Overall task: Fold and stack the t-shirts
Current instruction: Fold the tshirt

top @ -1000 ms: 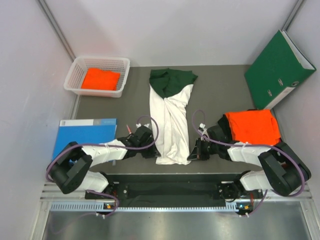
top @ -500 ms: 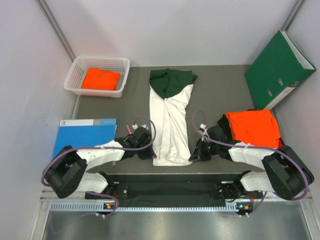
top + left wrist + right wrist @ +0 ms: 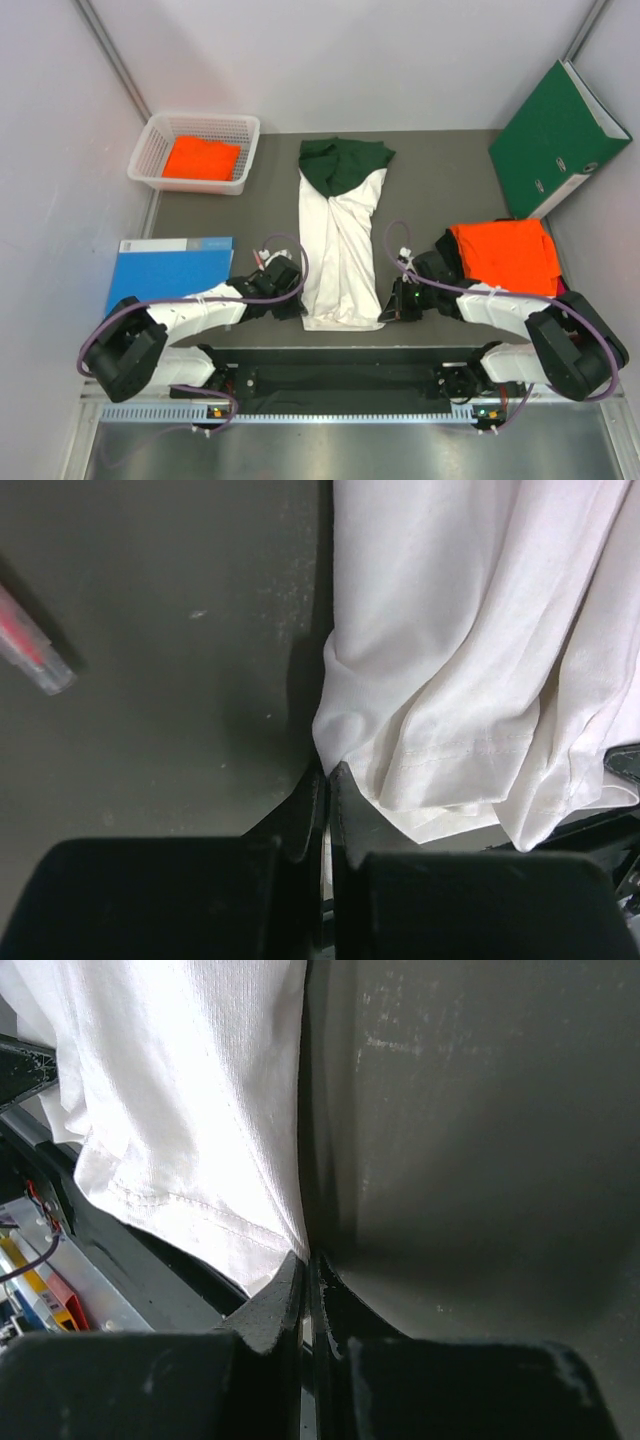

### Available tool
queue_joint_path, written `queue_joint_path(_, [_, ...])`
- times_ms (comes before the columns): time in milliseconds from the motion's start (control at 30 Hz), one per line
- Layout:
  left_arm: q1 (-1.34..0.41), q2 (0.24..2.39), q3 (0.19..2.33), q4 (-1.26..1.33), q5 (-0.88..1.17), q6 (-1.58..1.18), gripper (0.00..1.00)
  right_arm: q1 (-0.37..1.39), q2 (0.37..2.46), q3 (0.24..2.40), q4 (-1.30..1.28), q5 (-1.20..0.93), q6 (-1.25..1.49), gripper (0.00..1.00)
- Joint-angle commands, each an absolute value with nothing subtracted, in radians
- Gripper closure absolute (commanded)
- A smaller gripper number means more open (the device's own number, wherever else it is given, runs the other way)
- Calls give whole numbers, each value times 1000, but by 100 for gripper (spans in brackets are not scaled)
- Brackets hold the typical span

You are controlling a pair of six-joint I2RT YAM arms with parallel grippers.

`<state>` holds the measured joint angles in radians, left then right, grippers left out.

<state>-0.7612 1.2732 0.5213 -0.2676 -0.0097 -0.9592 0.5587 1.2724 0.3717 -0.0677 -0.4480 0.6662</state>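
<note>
Left gripper [image 3: 290, 305] and right gripper [image 3: 388, 312], clamped tight, pinch hem corners of the white t-shirt [image 3: 340, 250]; a lengthwise fold toward its collar likely follows.

Left arm [image 3: 200, 305] and right arm [image 3: 495, 300] lie low, jaws closed.

A dark grey desk [image 3: 450, 170] stands boxed in by plain pale grey walls [image 3: 350, 60] under even light, with a slotted metal rail [image 3: 330, 412] along its near edge.
</note>
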Motion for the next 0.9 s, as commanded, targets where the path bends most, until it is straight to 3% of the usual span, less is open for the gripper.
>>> queue_joint_path(0, [-759,1281,466,-451,-117,-937,100,580,1304,337,-219,-285,618,100])
queue_joint_path(67, [-759,1298,468,-427,-92,-934,95,583,1301,336,-213,-298,621,98])
queue_joint_path(133, [-759,1305,460,-407,-62,-934,67,583,1290,328,-206,-298,627,91])
queue_joint_path(167, [-761,1302,456,-385,-54,-939,8,583,1287,325,-203,-302,630,77])
queue_joint_path(200, [-761,1298,443,-377,-49,-942,1,584,1278,324,-199,-302,632,72])
queue_joint_path(367, [-761,1235,391,-328,-20,-985,1,584,1229,304,-195,-288,655,47])
queue_joint_path(467, [-762,1200,357,-314,-9,-1005,1,586,1189,288,-193,-278,666,41])
queue_joint_path(567, [-767,1196,322,-282,-5,-1014,1,586,1180,275,-178,-282,678,42])
queue_joint_path(667, [-779,1222,318,-258,41,-1020,16,586,1204,264,-147,-302,683,43])
queue_joint_path(867, [-818,1302,315,-227,54,-1029,26,598,1282,249,-51,-348,709,49])
